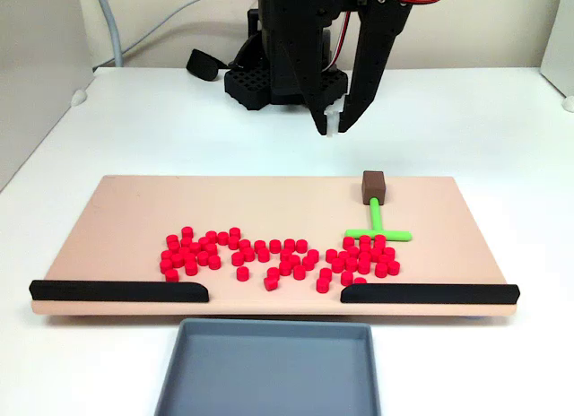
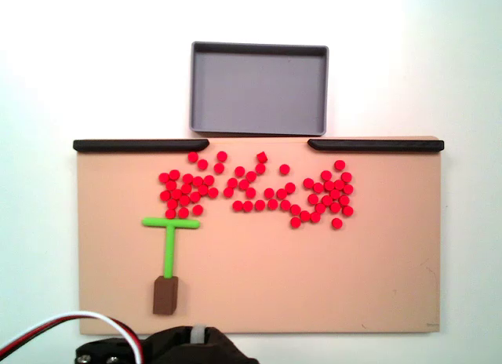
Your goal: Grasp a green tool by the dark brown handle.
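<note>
The dark brown handle point(image 1: 373, 186) sits on the end of the green tool point(image 1: 378, 228), which lies flat on the tan board point(image 1: 126, 219). Its crossbar is just beside the red pieces point(image 1: 269, 255). The gripper point(image 1: 334, 125) hangs above and behind the handle, not touching it. Its fingers point(image 1: 344, 120) are close together and hold nothing. The grab is not done: the fingers must open, come down and squeeze the handle. I can read no writing anywhere.
</note>
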`<move>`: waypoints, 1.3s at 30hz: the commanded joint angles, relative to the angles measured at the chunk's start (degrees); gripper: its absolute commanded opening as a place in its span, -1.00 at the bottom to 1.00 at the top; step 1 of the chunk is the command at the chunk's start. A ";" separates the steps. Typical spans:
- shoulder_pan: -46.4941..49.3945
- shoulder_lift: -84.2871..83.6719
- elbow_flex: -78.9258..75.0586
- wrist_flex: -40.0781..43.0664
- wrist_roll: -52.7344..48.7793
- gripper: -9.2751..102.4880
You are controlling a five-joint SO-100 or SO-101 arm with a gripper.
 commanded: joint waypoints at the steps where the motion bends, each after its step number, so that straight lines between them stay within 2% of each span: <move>1: -1.49 2.11 -0.09 -0.35 1.93 -0.84; 14: -4.31 -1.49 0.44 -3.43 4.83 -0.83; 16: -4.75 -0.09 3.25 -6.42 5.10 -0.83; 24: -4.39 0.26 3.43 -6.59 3.52 -0.83; 39: -3.43 -0.09 1.76 -8.09 1.23 -0.61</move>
